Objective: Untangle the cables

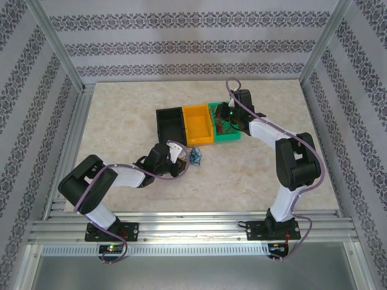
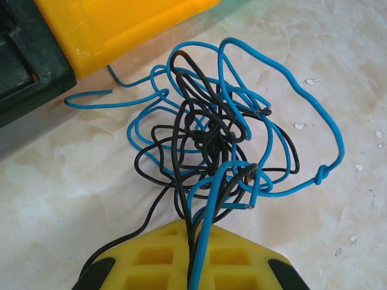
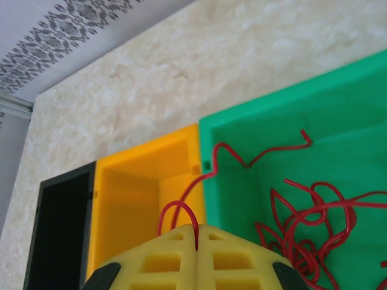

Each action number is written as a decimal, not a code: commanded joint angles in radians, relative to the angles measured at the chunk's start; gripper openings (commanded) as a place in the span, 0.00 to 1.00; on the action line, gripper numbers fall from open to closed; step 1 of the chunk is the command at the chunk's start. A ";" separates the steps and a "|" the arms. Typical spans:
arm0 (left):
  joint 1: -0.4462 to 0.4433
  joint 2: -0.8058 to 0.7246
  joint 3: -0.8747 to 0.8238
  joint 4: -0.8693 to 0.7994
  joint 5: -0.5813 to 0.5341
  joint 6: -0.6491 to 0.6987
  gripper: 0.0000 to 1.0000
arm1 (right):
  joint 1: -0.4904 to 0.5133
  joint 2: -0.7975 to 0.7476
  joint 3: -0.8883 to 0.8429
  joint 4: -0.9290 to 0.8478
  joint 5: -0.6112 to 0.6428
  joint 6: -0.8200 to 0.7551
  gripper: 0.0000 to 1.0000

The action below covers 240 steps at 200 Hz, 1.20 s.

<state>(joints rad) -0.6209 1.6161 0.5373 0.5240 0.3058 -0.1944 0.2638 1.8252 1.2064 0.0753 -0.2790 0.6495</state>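
Note:
A tangle of thin blue and black cables (image 2: 211, 130) lies on the marble table just in front of the yellow bin (image 2: 115, 24). My left gripper (image 2: 196, 226) is shut on a blue strand and a black strand running out of that tangle. From above, the tangle (image 1: 195, 157) sits right of the left gripper (image 1: 181, 158). My right gripper (image 3: 197, 226) is shut on one red cable (image 3: 230, 158) that loops up and over the wall into the green bin (image 3: 284, 115). More red cables (image 3: 314, 223) lie heaped inside that bin.
Three bins stand in a row mid-table: black (image 1: 170, 125), yellow (image 1: 198, 125) and green (image 1: 227, 136), with the right gripper (image 1: 225, 118) above the green one. An aluminium frame borders the table. Thick purple cables run along both arms.

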 commanded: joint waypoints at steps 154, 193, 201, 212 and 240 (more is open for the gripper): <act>-0.007 0.014 0.032 0.010 0.001 0.002 0.00 | 0.014 0.142 0.099 -0.206 0.144 0.012 0.04; -0.007 0.010 0.035 0.005 0.004 0.003 0.00 | 0.013 0.021 0.087 -0.177 0.203 -0.038 0.18; -0.007 0.008 0.034 0.005 0.003 0.003 0.00 | 0.014 -0.010 0.085 -0.175 0.222 -0.048 0.24; -0.007 0.007 0.032 0.005 0.002 0.003 0.00 | 0.013 -0.051 0.074 -0.168 0.240 -0.063 0.31; -0.008 -0.004 0.026 0.010 0.001 0.003 0.00 | 0.013 -0.143 0.035 -0.156 0.283 -0.079 0.40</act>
<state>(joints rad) -0.6209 1.6226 0.5488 0.5236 0.3058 -0.1944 0.2710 1.7748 1.2739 -0.1009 -0.0677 0.6071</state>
